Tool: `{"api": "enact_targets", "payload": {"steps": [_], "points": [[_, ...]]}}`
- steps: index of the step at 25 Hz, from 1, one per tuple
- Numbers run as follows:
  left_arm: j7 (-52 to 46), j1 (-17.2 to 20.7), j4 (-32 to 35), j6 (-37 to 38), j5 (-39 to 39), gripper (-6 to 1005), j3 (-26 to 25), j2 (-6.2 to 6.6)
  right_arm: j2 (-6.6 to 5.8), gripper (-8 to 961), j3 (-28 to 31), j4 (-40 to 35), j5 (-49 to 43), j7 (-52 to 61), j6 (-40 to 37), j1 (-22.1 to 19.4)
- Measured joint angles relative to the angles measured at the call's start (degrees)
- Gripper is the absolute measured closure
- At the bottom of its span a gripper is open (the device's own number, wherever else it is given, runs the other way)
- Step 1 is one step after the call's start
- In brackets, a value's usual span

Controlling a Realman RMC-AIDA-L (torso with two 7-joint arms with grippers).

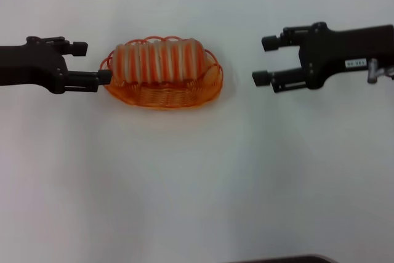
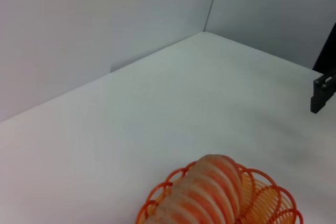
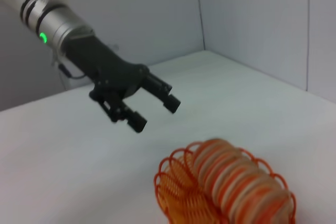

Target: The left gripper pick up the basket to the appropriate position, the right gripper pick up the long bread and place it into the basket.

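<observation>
The orange basket (image 1: 166, 97) stands on the white table, left of centre. The long bread (image 1: 157, 60) lies in it, along its far side. My left gripper (image 1: 92, 63) is open just left of the basket, and its nearer fingertip (image 1: 104, 78) is at the basket's left rim. In the right wrist view the left gripper (image 3: 156, 114) is open and holds nothing, a little beyond the basket (image 3: 176, 187) and the bread (image 3: 241, 182). My right gripper (image 1: 265, 61) is open and empty, well to the right of the basket. The left wrist view shows the bread (image 2: 205, 192) in the basket (image 2: 265, 203).
White walls (image 2: 105, 24) stand close behind the table and meet in a corner. A finger of the right gripper (image 2: 321, 95) shows at the edge of the left wrist view. A dark edge (image 1: 283, 259) shows at the table's front.
</observation>
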Motion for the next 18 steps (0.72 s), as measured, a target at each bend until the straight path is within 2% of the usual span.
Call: {"api": "enact_targets", "payload": {"steps": [9,12,18], "points": [[-0.08,0.11,-0.81,0.35,0.55,135,0.36,0.33,0.28,136,0.16,2.59,-1.45,-7.79,3.15,-4.29],[-0.52,0.17,-0.68,0.86,1.18,135,0.31,0.85,0.35,137,0.25,4.02,-1.5,-9.45,4.18,-4.82],[-0.71,0.43,-0.54,0.91,2.06,135,0.22,0.95,0.37,136,0.04,5.14,-1.52,-10.18,5.23,-4.94]]}}
